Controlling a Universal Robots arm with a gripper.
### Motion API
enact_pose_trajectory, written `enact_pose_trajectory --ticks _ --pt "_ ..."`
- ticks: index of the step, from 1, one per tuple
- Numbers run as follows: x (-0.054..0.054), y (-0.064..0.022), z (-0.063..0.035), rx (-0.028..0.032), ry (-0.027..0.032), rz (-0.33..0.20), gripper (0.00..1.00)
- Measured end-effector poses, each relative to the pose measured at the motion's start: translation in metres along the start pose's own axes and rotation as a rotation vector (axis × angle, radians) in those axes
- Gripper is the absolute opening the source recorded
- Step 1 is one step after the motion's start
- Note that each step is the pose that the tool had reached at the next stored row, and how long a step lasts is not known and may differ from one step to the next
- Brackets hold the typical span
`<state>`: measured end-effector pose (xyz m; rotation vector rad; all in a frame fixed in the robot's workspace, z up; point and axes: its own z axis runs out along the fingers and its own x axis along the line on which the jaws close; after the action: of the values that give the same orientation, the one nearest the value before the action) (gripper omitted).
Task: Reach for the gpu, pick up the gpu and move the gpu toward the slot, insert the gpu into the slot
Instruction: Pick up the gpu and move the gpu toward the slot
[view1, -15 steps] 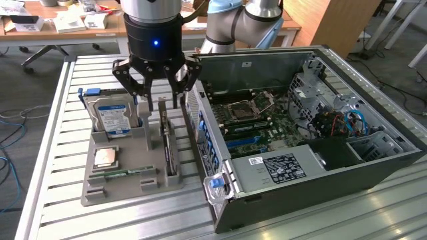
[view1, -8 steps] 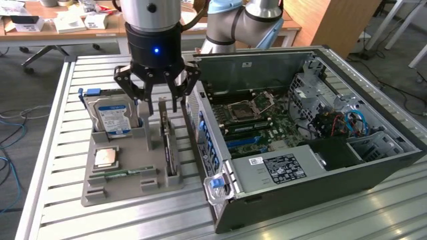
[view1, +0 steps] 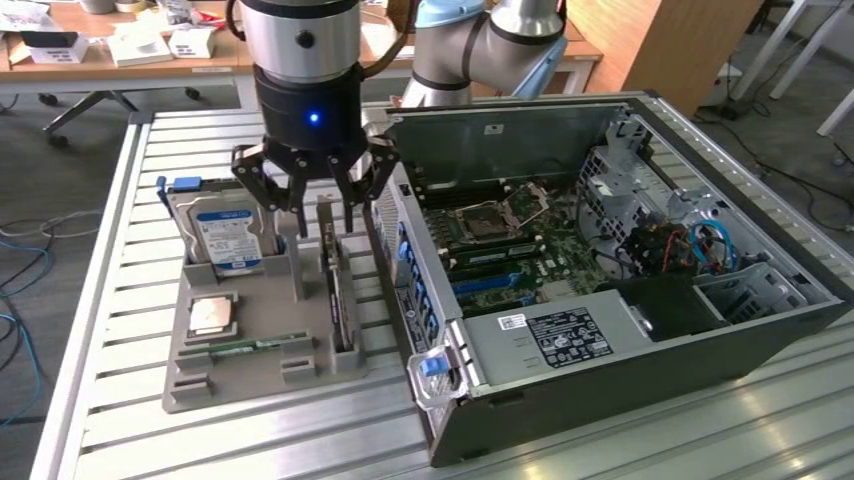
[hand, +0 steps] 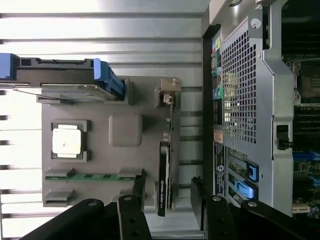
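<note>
My gripper (view1: 320, 222) hangs with its two fingers spread wide over a grey parts tray (view1: 254, 385) on a slatted metal table (view1: 174, 440). It grips nothing. One gpu (view1: 336, 295) stands on edge in the tray directly beneath me, a thin dark card whose upper end lies between my two fingers.

In the wrist view the gripper (hand: 167, 189) straddles the gpu (hand: 164, 175), with one finger (hand: 134, 200) on either side and a gap showing between each finger and the card. The card's silver bracket (hand: 167, 97) is at the end farther from my fingertips.

Three other parts sit in the tray, all on the side of my gripper away from the computer:
- one blue-labelled hard drive (view1: 224, 235), standing upright
- one square processor chip (view1: 214, 315), lying flat
- one green memory stick (view1: 247, 347)

On my other side, toward the exterior view's right, one open computer case (view1: 601, 380) lies close beside the tray. Its green motherboard (view1: 534, 250) is exposed, with one silver processor socket (view1: 481, 218). The blue slot (view1: 487, 283) sits nearer the case's front edge than the socket and well apart from my fingers. It holds no card.
</note>
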<state>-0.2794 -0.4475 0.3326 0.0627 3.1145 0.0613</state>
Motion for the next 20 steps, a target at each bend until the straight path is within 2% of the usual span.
enact_pose_trajectory --ticks 6,12,20 --pt "0.001 0.0033 0.0109 -0.0002 0.0000 -0.009 0.50" --pt "0.004 0.0119 0.0223 -0.0008 -0.0057 -0.016 0.50" --pt "0.010 0.0151 0.0368 -0.0008 -0.0057 -0.018 0.50"
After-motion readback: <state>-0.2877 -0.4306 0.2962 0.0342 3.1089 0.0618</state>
